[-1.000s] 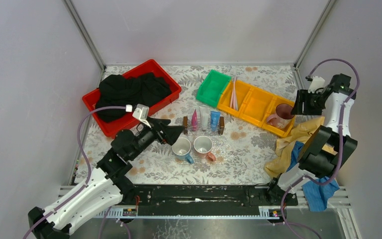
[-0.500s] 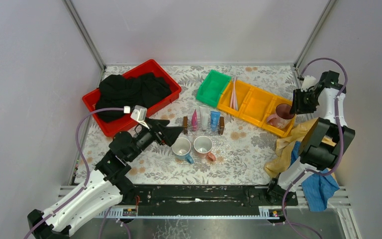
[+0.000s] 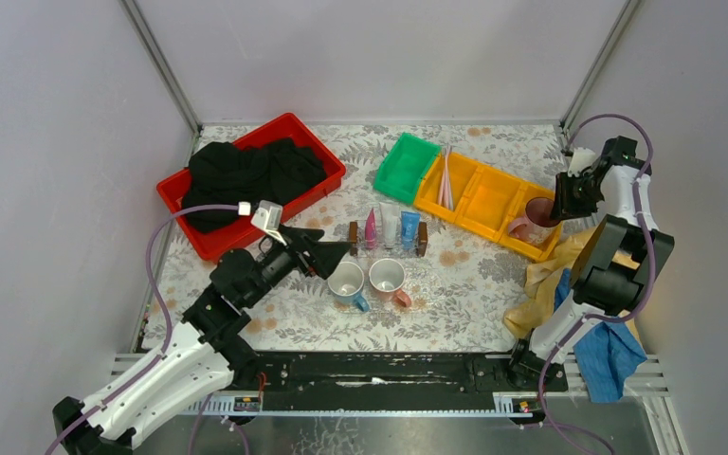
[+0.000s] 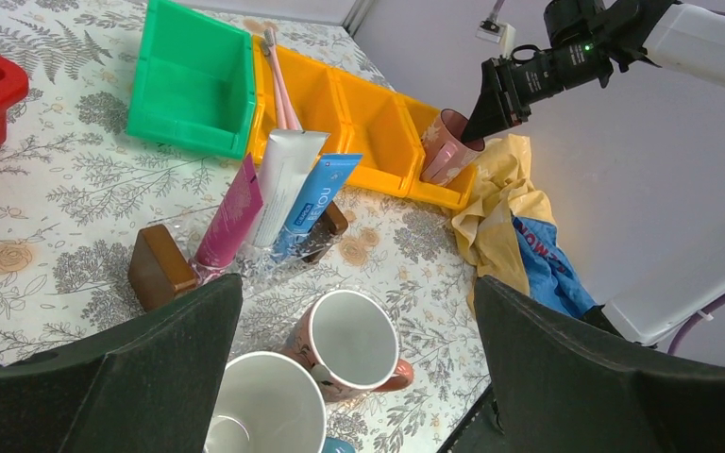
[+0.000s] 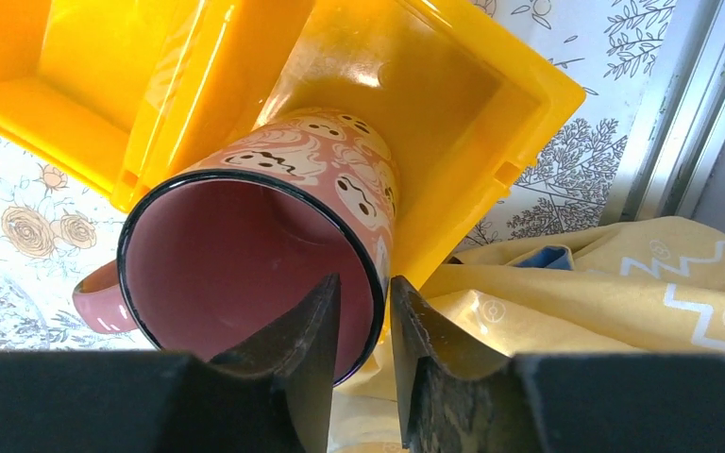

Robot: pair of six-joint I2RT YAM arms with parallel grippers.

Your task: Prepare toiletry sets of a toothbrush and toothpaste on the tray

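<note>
My right gripper (image 3: 559, 206) is closing on the rim of the dark pink mug (image 3: 536, 217), which lies tilted in the end compartment of the yellow bin (image 3: 493, 194). In the right wrist view one finger is inside the mug (image 5: 274, 255) and the other outside; the gripper (image 5: 364, 283) is about to pinch its wall. My left gripper (image 3: 341, 248) is open and empty just left of the white-blue mug (image 3: 346, 280) and the pale pink mug (image 3: 387, 276). Magenta (image 4: 229, 211), white (image 4: 280, 185) and blue (image 4: 313, 200) toothpaste tubes stand between two brown blocks. Pale toothbrushes (image 3: 445, 178) lie in the yellow bin.
A red bin (image 3: 318, 152) with black cloth stands at the back left. An empty green bin (image 3: 408, 166) stands next to the yellow one. Yellow cloth (image 3: 555, 270) and blue cloth (image 3: 609, 358) lie by the right arm's base.
The right arm's wrist and elbow have swung a little to the left and towards the back wall, with the gripper staying at the mug. The left arm has barely moved.
</note>
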